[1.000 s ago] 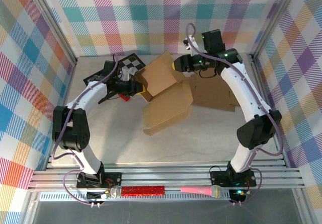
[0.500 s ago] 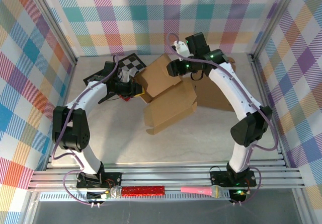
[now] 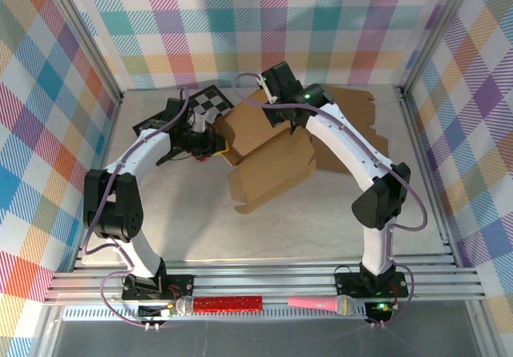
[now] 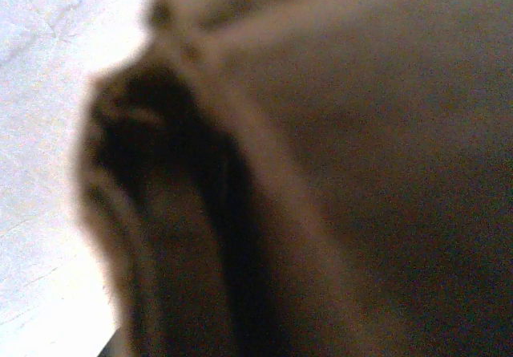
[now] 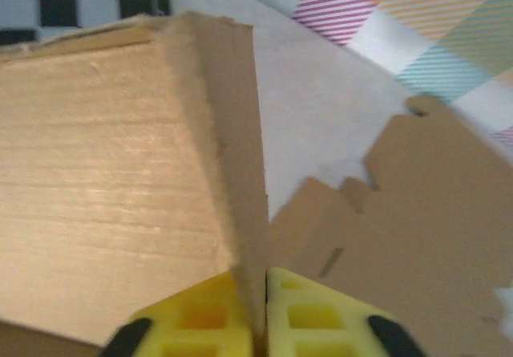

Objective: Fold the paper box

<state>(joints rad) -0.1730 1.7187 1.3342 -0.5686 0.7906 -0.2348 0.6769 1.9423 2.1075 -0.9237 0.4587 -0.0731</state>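
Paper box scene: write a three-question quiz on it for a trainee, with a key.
1. True or false: the right gripper pinches an edge of the paper box between its yellow pads.
2. What lies flat to the right of the box? A) a cardboard sheet B) a towel C) a plate
3. Fill in: the board beyond the left gripper bears a black-and-white ___ pattern.
Key: 1 true; 2 A; 3 checkered.
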